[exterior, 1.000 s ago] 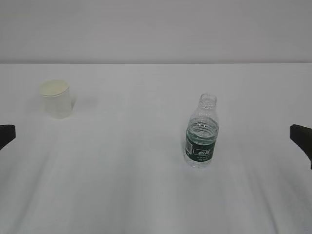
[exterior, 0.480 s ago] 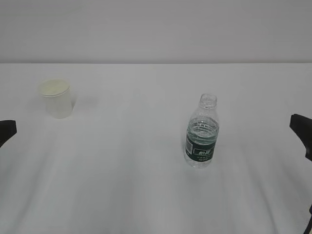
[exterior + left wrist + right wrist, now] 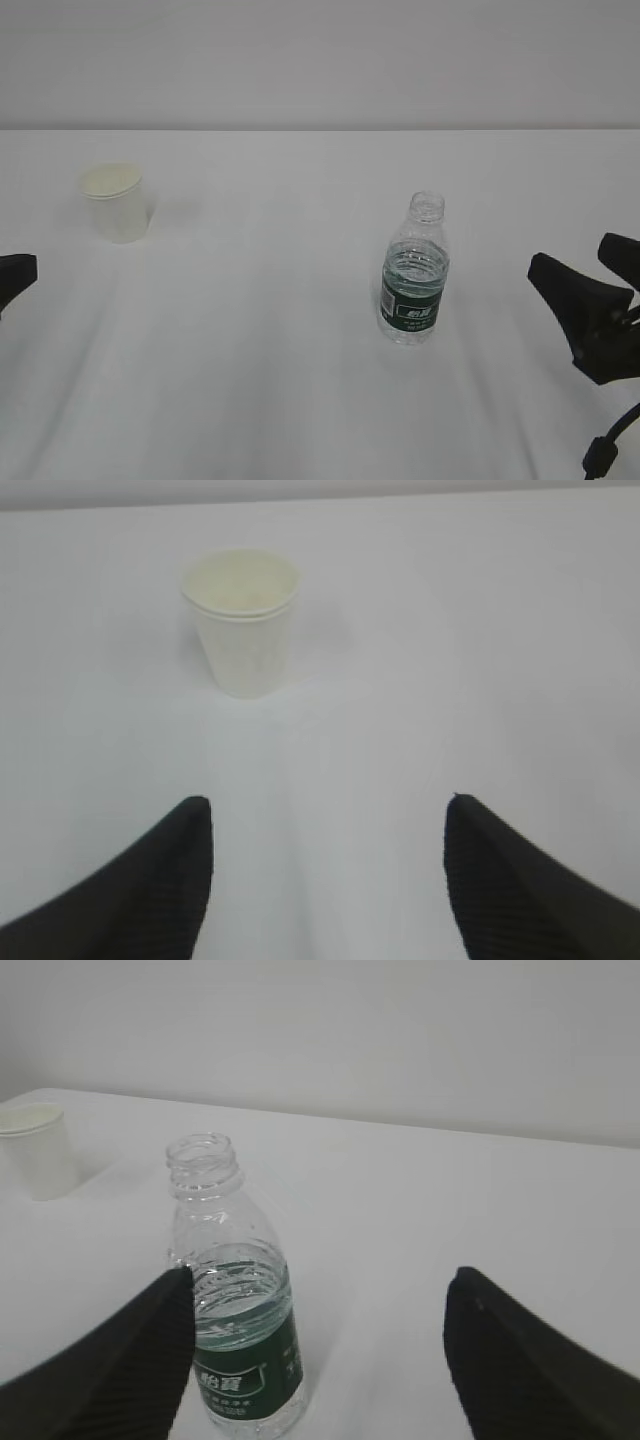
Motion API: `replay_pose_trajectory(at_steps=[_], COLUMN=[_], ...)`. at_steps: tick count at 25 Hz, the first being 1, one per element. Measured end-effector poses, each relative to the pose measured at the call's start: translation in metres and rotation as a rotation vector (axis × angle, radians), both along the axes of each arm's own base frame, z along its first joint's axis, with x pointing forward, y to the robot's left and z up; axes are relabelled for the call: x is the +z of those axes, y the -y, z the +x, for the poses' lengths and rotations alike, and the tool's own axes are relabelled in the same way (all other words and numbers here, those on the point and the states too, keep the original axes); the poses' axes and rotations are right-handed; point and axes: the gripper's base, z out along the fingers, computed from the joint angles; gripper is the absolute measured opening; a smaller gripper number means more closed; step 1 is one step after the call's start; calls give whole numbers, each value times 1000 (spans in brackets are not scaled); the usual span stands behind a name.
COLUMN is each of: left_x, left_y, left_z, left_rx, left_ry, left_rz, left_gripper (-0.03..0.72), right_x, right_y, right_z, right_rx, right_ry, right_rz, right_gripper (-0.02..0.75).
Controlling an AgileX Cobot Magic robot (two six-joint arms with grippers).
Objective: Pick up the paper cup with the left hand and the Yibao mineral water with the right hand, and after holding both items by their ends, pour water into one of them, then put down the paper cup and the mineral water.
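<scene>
The paper cup [image 3: 115, 203] stands upright at the far left of the table, cream-white and empty-looking. In the left wrist view the paper cup [image 3: 245, 630] is ahead of my left gripper [image 3: 327, 800], which is open, well short of it, with nothing between its fingers. Only one left fingertip [image 3: 15, 272] shows at the exterior view's edge. The Yibao mineral water [image 3: 413, 285], uncapped and partly filled, stands right of centre. My right gripper [image 3: 570, 252] is open to its right, apart from it. In the right wrist view the bottle [image 3: 235, 1300] stands beside the left finger of the right gripper [image 3: 320, 1272].
The white table [image 3: 300, 400] runs back to a plain grey wall [image 3: 320, 60]. The cup [image 3: 38, 1150] also shows far left in the right wrist view. A black cable [image 3: 605, 445] hangs below the right arm.
My right gripper has moved left into the exterior view, closer to the bottle. The left gripper, the cup and the bottle have stayed put.
</scene>
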Motion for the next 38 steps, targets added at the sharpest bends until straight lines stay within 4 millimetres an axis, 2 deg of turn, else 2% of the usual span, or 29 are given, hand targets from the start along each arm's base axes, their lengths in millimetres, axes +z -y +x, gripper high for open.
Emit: replay_pose_trajectory(at_steps=[6, 9, 14, 22, 25, 29, 38], left_x=[4, 4, -16, -46, -49, -49, -48], left_y=[0, 0, -5, -12, -6, 2, -6], left_z=[2, 4, 0, -31, -40, -43, -41], left_rx=[6, 13, 45, 80, 24, -46, 64], left_ry=[48, 76, 105, 123, 160, 167, 181], left_rz=[-5, -7, -3, -46, -50, -46, -77], left_gripper=[512, 512, 512, 512, 512, 512, 512], right_x=[-13, -16, -21, -28, -30, -31, -31], right_y=[2, 1, 0, -1, -1, -2, -2], right_z=[-15, -15, -15, -13, -13, -13, -13], right_rx=[14, 23, 35, 44, 46, 49, 50], right_ry=[13, -2, -26, -72, -85, -89, -90], right_rz=[31, 28, 19, 7, 6, 8, 9], right_gripper=[589, 589, 589, 589, 589, 589, 589])
